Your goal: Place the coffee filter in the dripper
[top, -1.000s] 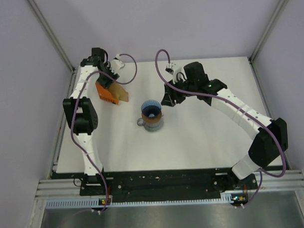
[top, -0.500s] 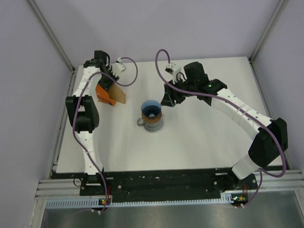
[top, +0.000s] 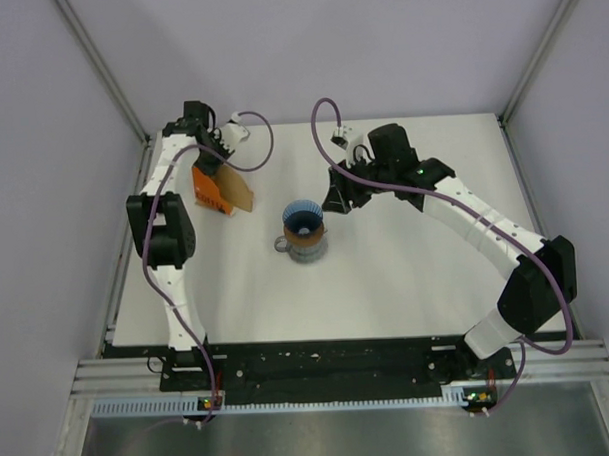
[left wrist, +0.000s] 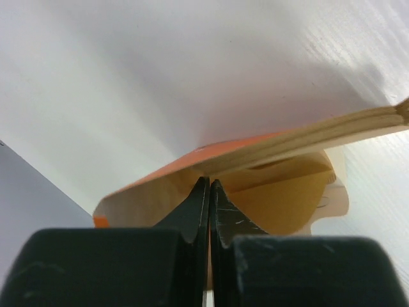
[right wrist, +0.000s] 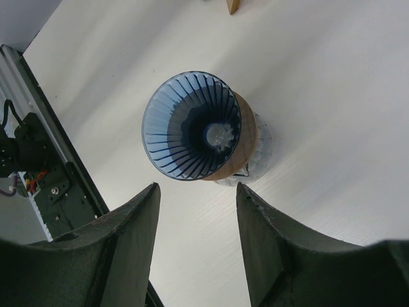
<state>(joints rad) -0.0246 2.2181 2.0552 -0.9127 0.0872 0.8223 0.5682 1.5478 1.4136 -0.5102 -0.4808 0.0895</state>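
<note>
While the dripper [right wrist: 192,125] sits with nothing inside it, the job is not done. I can see right down its blue ribs to the hole at the bottom. It stands on a brown ring [right wrist: 248,137] on top of the mug [right wrist: 261,148], near the middle of the table [top: 406,274].

I cannot pick out one coffee filter on its own. The only tan papers [left wrist: 307,137] I see are the stack in the orange packet [top: 209,189], over at the back left, well apart from the dripper.

My left gripper [left wrist: 208,182] is at that packet. Its two fingers are pressed tight together with no gap, and their tips touch the top edge of the tan stack. Is one thin sheet pinched between them? I cannot tell.

My right gripper [right wrist: 198,192] has its fingers spread apart and holds nothing. It hangs above the dripper, which lies just past its fingertips, not between them.

So I think nearly all of the job is left — get one filter out of the packet, carry it across, and set it down inside the blue cone.
</note>
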